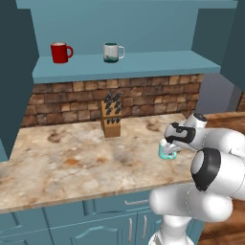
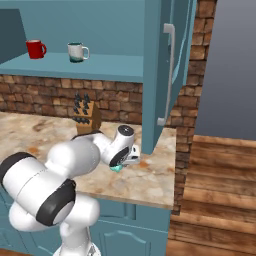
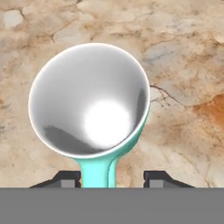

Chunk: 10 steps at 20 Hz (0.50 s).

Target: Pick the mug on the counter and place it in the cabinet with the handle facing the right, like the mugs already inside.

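Mug (image 3: 89, 100) looks light, rigid, slick; take its handle (image 3: 97, 173), which sits between your gripper's (image 3: 113, 177) part-open jaws, nothing visibly clamped.

Blotchy beige counter (image 1: 72, 162) with mint mug (image 1: 166, 152) and wooden knife block (image 1: 111, 117); shelf-borne red mug (image 1: 60, 52) and grey mug (image 1: 112, 52).
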{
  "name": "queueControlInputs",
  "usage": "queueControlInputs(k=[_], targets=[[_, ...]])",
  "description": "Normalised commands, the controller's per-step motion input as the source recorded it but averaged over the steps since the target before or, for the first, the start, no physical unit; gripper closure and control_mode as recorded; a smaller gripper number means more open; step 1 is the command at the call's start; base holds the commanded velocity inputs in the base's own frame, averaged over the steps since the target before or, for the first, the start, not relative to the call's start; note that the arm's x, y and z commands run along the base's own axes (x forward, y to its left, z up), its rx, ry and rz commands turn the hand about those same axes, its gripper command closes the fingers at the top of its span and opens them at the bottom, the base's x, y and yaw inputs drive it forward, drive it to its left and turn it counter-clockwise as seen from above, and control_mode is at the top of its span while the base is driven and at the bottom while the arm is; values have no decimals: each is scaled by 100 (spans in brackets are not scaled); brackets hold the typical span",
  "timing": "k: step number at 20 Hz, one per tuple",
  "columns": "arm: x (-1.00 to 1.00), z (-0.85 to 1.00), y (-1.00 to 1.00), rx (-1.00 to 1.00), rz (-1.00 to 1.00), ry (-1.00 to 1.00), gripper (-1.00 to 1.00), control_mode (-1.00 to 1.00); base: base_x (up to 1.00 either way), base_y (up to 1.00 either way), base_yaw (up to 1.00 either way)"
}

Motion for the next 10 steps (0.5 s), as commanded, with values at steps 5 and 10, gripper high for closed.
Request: queueControlInputs(k=[5, 10], targets=[[-13, 19, 0, 0, 5, 0, 100, -100, 0, 0, 0], [-1, 47, 1, 0, 11, 0, 100, -100, 0, 0, 0]])
